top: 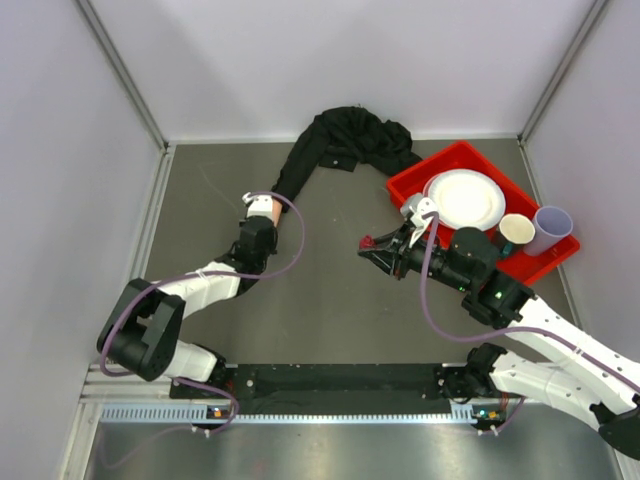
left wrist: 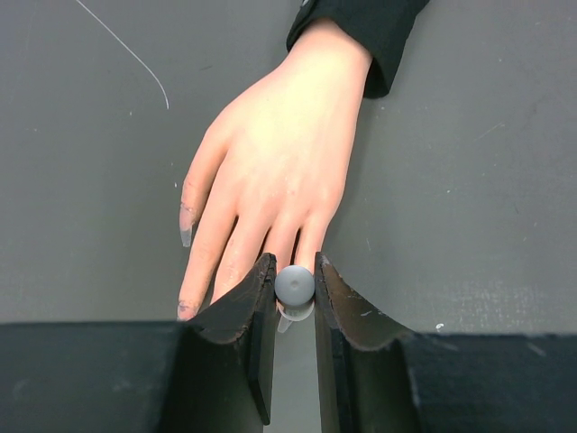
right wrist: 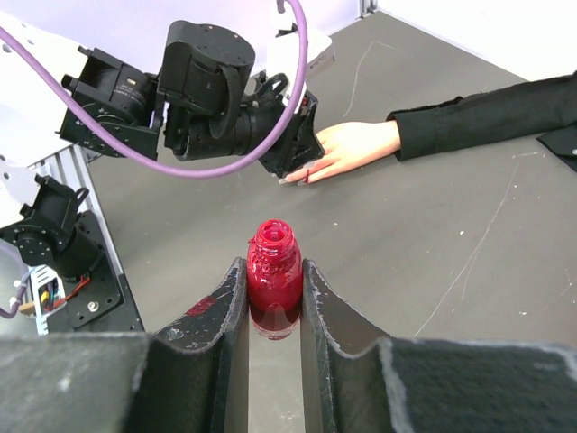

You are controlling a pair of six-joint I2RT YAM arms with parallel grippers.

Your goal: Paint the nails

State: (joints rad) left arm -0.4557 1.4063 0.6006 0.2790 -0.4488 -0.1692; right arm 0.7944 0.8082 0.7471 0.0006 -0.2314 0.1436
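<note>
Lying palm-down on the grey bench point(left wrist: 469, 180), left of centre, the peach mannequin hand point(left wrist: 270, 171) points its fingers toward the near edge, and its black sleeve point(left wrist: 370, 36) trails off to the far right. The nails point(left wrist: 186, 227) are long pale tips at the ends of those fingers. They look hard, smooth and glossy, so wet polish will probably slide or pool on them. They are not things to grasp; only a brush tip should touch them, and lightly. The mannequin hand itself looks light and is likely to skid if pressed. If it needs steadying, the wrist near the cuff seems the safest place.

The left hand point(left wrist: 295, 271) is clamped on a small grey round cap point(left wrist: 294, 284), probably the brush handle, directly over a middle fingertip; the bristles are hidden. The right hand point(right wrist: 273, 266), well apart to the right, pinches the open red polish bottle point(right wrist: 273, 257) upright by its body.
</note>
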